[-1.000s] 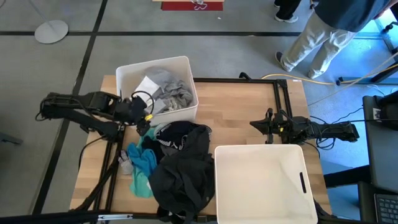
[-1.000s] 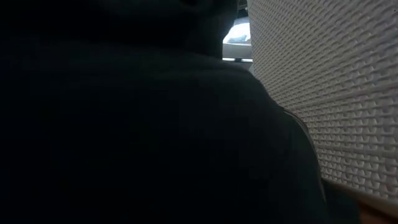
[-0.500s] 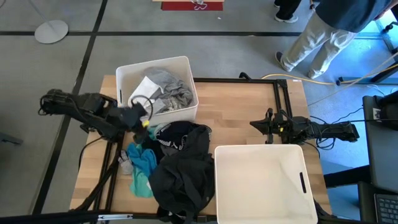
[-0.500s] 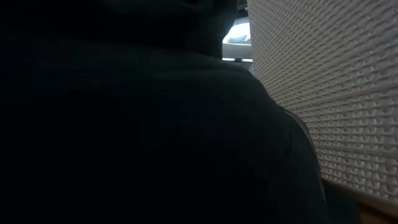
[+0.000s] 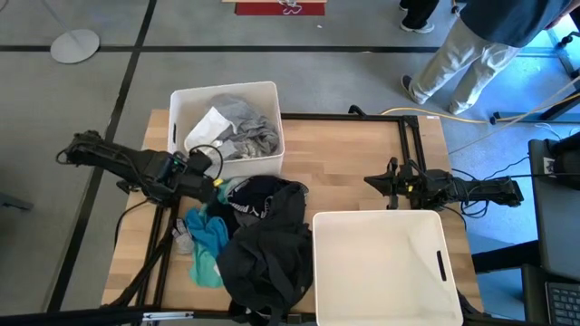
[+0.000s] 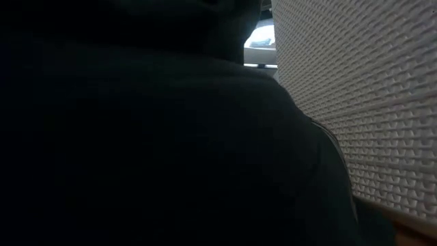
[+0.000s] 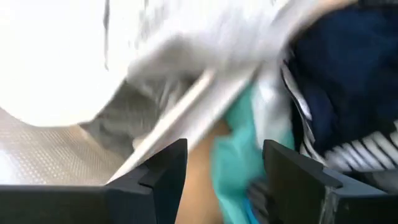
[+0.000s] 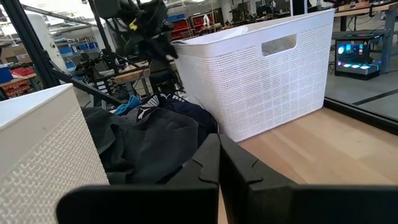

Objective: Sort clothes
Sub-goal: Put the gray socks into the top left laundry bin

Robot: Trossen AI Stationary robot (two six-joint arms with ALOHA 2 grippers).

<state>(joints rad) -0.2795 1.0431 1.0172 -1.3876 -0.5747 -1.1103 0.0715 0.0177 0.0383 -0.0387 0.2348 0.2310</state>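
Note:
A pile of dark clothes (image 5: pixel 265 237) lies on the table's near middle, with a black-and-white striped piece (image 5: pixel 245 205) on top. A teal garment (image 5: pixel 208 241) lies at the pile's left. White and grey clothes (image 5: pixel 234 129) fill the far white bin (image 5: pixel 272 91). My left gripper (image 5: pixel 207 178) is open and empty. It hovers at that bin's near-left corner, above the teal garment (image 7: pixel 239 149). My right gripper (image 5: pixel 373 180) is shut and empty, at the table's right, beyond the near bin (image 5: pixel 379 264).
The near white bin holds nothing visible and stands at the table's near right. Bare wood (image 5: pixel 344 163) lies between the two bins. In the low view a dark garment (image 6: pixel 157 137) and the bin wall (image 6: pixel 362 102) fill the picture. A person (image 5: pixel 471 45) stands beyond the far right corner.
My left gripper has gone down slightly and barely shifted, and still stands at the far bin's near-left corner, over the teal garment. The clothes pile has not moved.

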